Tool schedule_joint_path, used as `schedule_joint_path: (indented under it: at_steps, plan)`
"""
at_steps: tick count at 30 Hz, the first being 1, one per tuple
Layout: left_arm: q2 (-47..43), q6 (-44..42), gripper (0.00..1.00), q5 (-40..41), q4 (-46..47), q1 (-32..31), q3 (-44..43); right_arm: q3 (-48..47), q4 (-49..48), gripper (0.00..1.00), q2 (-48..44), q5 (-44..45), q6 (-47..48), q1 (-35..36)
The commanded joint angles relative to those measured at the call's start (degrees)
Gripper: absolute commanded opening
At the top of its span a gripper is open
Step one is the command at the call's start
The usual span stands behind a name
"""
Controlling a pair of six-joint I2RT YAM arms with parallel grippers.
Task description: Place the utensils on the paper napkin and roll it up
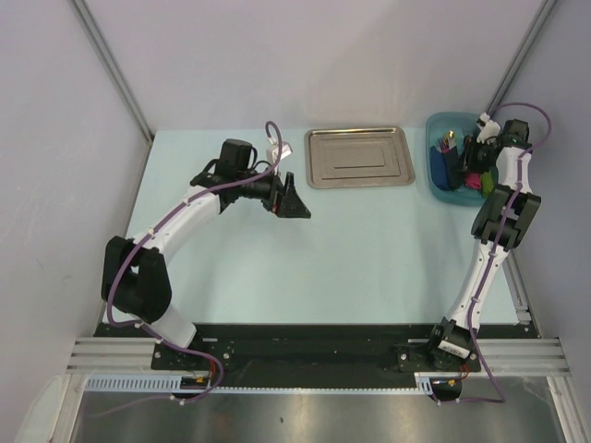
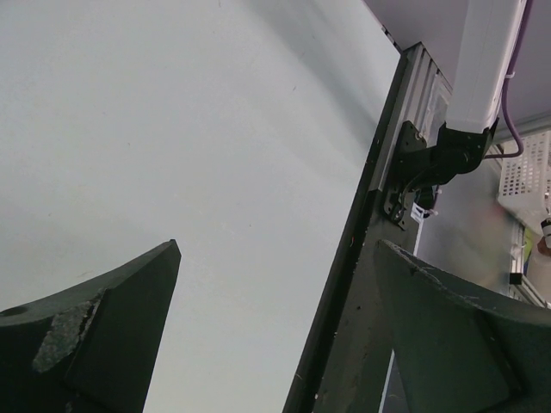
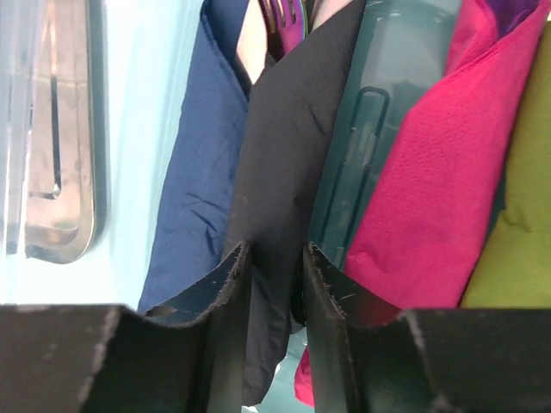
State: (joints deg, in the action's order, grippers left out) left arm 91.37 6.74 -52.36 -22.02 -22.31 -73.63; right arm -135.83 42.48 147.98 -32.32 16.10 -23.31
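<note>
— Where does the top camera sit?
— High behind both arm bases, looking down and forward over the whole worktop (image 1: 351,258). The tray (image 1: 360,184) and bin (image 1: 432,166) are at its far edge.
— And the left wrist one?
— It's on the left tool (image 1: 295,205), well above the worktop, aimed sideways at the right arm's base (image 2: 430,159). The top view has that base at bottom right.
— The right wrist?
— Very close, down in the bin behind the right tool (image 3: 275,249). The black napkin (image 3: 284,172) fills the middle. The tray shows at its left edge, shared with the top view.
</note>
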Motion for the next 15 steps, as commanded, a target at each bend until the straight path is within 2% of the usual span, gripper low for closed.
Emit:
schedule_joint_path:
  at_steps: [1,2,8,15]
  plan:
    - [-0.8,1.4,1.0,-1.9,1.2,0.3,-2.1,0.0,-3.4,0.42,-1.1,2.2,-1.1,0.5]
    - [-0.9,1.6,1.0,-1.9,1.5,0.3,-1.9,0.6,-3.8,0.45,-1.7,2.4,-1.2,0.5]
    - [-1.9,2.8,1.0,-1.3,3.1,0.3,-0.5,1.6,-5.1,0.51,-3.8,2.3,-1.6,0.4]
    - [-3.5,3.5,1.0,1.5,4.4,0.3,0.9,4.5,-8.1,0.51,-8.2,-1.3,-1.9,0.3]
